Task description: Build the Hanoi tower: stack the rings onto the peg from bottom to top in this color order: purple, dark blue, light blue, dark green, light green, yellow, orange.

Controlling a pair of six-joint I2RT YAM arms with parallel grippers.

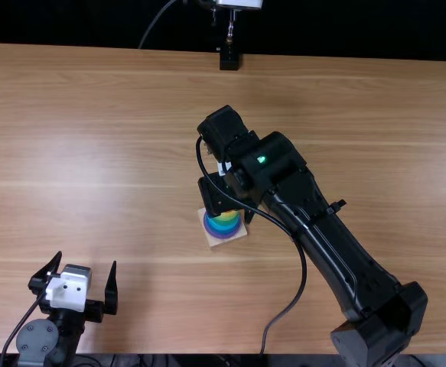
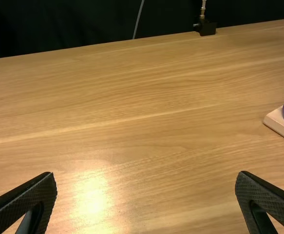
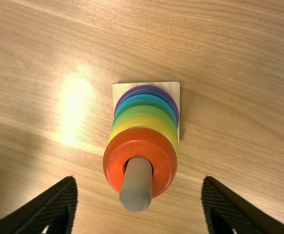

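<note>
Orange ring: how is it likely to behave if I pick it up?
The orange ring looks rigid, so it probably won't squash. Its smooth, rounded rim may slip in a grip. With the peg through its hole, it would likely slide up rather than roll away.

Rings [image 3: 117, 161]: at least six are showing clearly, in purple, light blue, dark green, light green, yellow and orange; whether dark blue is adding a seventh, I cannot tell
Peg [image 3: 136, 187]: one is standing up through them
Base [image 3: 173, 88]: one is lying under the stack
Table [image 1: 92, 138]: one is carrying that base
Arms [image 1: 337, 245]: two are showing
Grippers: two are showing, left gripper [image 1: 86, 260] and right gripper [image 1: 231, 216]
Fingers [image 2: 268, 195]: four are showing, two per gripper
</note>
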